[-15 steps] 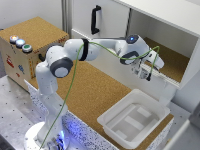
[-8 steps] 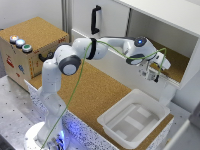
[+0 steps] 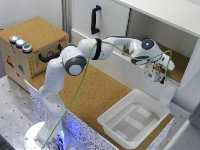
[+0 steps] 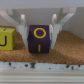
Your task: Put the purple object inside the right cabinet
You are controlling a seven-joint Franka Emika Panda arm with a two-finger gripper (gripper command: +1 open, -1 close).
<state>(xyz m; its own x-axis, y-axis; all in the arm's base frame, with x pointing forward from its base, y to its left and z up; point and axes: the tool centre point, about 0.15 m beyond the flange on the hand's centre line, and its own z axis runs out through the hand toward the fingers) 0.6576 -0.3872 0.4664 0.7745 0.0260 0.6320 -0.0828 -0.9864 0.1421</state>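
Observation:
The purple object (image 4: 40, 38) is a small dark purple cube with a yellow ring on its face. In the wrist view it sits between my two fingers, low over the cork floor. My gripper (image 4: 40, 31) is shut on it, with a finger (image 4: 23, 27) pressed to each side. In the exterior view my gripper (image 3: 158, 76) reaches into the right cabinet (image 3: 181, 64), the white-walled compartment with the cork-brown floor. The cube is too small to make out there.
A yellow-green cube (image 4: 5, 39) rests on the cabinet floor right beside the purple one. A white plastic tub (image 3: 106, 120) stands on the cork counter below the cabinet. The closed cabinet front has a black handle (image 3: 95, 20). A wooden box (image 3: 35, 47) stands at the exterior view's left.
My arm has stretched further toward the exterior view's right and deeper into the right cabinet, and the gripper has come lower toward its floor.

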